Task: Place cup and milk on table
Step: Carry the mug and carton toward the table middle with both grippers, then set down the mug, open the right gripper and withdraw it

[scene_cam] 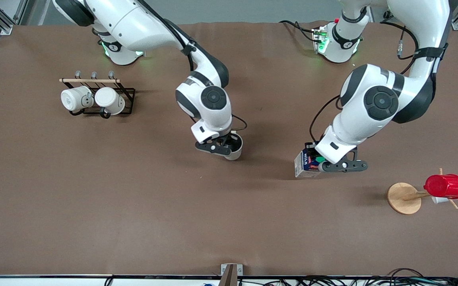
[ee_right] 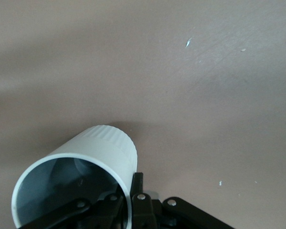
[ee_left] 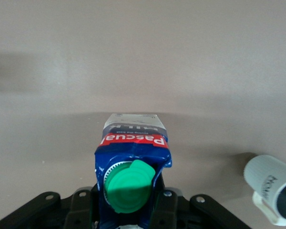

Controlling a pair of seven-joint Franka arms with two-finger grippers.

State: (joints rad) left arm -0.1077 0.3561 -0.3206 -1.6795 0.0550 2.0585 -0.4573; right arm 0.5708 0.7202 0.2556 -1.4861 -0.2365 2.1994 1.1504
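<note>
My right gripper [scene_cam: 229, 149] is shut on the rim of the cream-white cup [scene_cam: 235, 150], one finger inside and one outside, over the middle of the brown table [scene_cam: 94, 206]. In the right wrist view the cup [ee_right: 97, 152] hangs upright from the gripper [ee_right: 132, 191], low over the table. My left gripper [scene_cam: 321, 165] is shut on the gabled top of the blue and white milk [scene_cam: 305, 163], toward the left arm's end. The left wrist view shows the carton [ee_left: 133, 138], its green cap [ee_left: 128, 186], and the cup [ee_left: 271, 188] beside it. Whether either touches the table I cannot tell.
A black wire rack [scene_cam: 127, 104] with two white mugs [scene_cam: 76, 98] stands toward the right arm's end. A wooden peg stand [scene_cam: 403, 198] holding a red ribbed cup [scene_cam: 445, 186] stands toward the left arm's end, nearer to the front camera than the milk.
</note>
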